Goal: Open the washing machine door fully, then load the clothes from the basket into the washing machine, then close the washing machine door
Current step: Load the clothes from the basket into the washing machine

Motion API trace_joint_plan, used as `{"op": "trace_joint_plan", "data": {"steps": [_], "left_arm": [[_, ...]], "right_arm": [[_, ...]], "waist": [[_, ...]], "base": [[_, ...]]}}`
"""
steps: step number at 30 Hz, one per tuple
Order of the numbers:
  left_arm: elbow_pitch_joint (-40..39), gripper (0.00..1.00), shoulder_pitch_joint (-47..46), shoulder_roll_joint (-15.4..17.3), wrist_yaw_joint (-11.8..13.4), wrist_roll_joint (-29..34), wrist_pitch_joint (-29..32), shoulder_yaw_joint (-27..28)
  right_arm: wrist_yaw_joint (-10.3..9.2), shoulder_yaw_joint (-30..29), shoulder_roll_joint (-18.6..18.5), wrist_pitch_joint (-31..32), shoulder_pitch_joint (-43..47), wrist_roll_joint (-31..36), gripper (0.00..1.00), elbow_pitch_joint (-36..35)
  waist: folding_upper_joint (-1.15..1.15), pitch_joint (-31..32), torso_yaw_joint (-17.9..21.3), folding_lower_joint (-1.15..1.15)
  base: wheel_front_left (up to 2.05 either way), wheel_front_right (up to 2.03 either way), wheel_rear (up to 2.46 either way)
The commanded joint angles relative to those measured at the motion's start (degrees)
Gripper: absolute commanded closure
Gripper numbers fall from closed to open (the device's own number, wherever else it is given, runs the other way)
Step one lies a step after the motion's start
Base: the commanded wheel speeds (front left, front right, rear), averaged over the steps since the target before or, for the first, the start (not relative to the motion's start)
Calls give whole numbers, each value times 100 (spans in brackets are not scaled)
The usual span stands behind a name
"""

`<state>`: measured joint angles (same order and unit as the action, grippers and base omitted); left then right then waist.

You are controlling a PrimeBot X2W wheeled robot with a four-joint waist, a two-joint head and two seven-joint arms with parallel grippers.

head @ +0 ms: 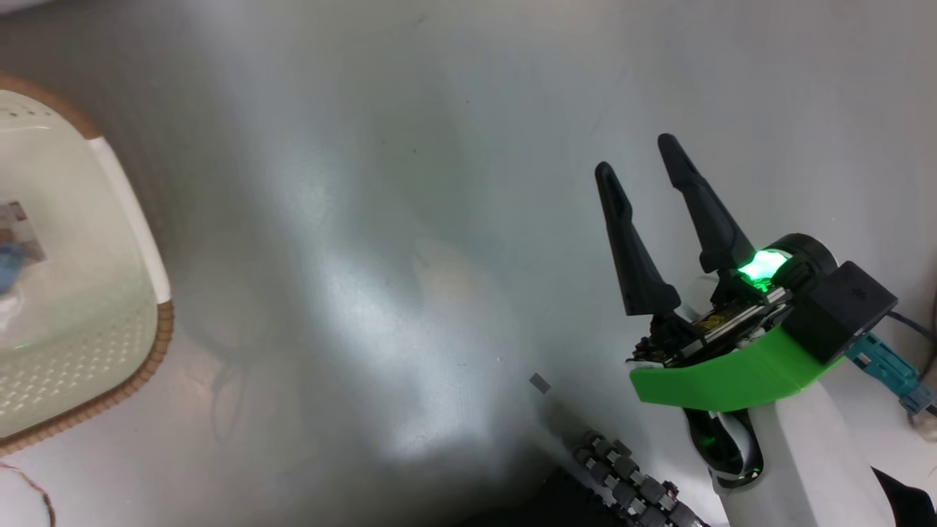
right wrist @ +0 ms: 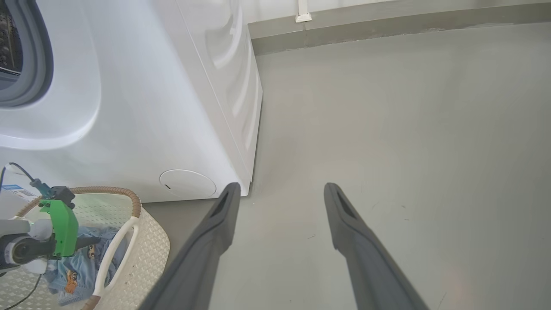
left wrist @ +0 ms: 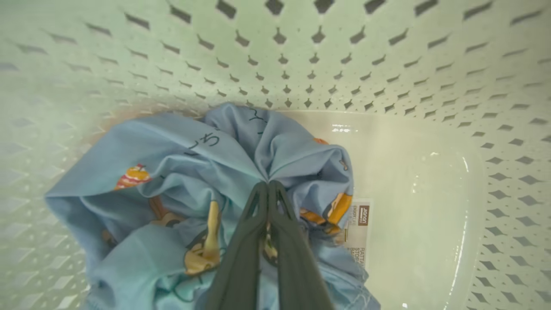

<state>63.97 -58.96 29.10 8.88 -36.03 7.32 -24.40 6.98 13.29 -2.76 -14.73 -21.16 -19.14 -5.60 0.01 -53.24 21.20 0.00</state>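
The clothes (left wrist: 181, 172), light blue fabric with orange-brown bear prints, lie bunched in the cream perforated basket (left wrist: 387, 64). My left gripper (left wrist: 269, 185) is shut on a fold of this fabric, its fingertips pressed together. In the right wrist view the left gripper (right wrist: 89, 242) reaches down into the basket (right wrist: 146, 254) onto the clothes (right wrist: 71, 273). The basket stands in front of the white washing machine (right wrist: 150, 86), whose grey rubber ring (right wrist: 41, 60) shows at the upper left. The washing machine door is out of view. My right gripper (head: 635, 154) (right wrist: 281, 186) hangs open over bare floor, holding nothing.
The basket's brown rim (head: 143, 369) sits at the head view's left edge. A label sticker (left wrist: 359, 228) lies on the basket bottom. A round flap (right wrist: 187, 183) sits low on the machine front. Grey floor (right wrist: 387, 129) stretches right of the machine to a wall skirting (right wrist: 387, 21).
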Motion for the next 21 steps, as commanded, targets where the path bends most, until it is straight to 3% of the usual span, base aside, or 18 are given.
{"op": "trace_joint_plan", "data": {"steps": [1, 11, 21], "left_arm": [[-97, 100, 209, 212, 44, -62, -126, 118], [-505, 100, 739, -184, 33, -212, -1226, 219], [-1222, 100, 1575, -600, 104, -298, -2141, 337]], "right_arm": [[51, 44, -29, -27, 165, 81, 0, -124], [51, -219, -177, -27, 330, 225, 0, -131], [51, -435, -366, -27, 708, 375, 0, -11]], "waist": [[-1, 111, -104, 0], [-1, 680, -560, 0], [-1, 1671, -1080, 0]], "base": [[0, 0, 0], [0, 0, 0], [0, 0, 0]]}}
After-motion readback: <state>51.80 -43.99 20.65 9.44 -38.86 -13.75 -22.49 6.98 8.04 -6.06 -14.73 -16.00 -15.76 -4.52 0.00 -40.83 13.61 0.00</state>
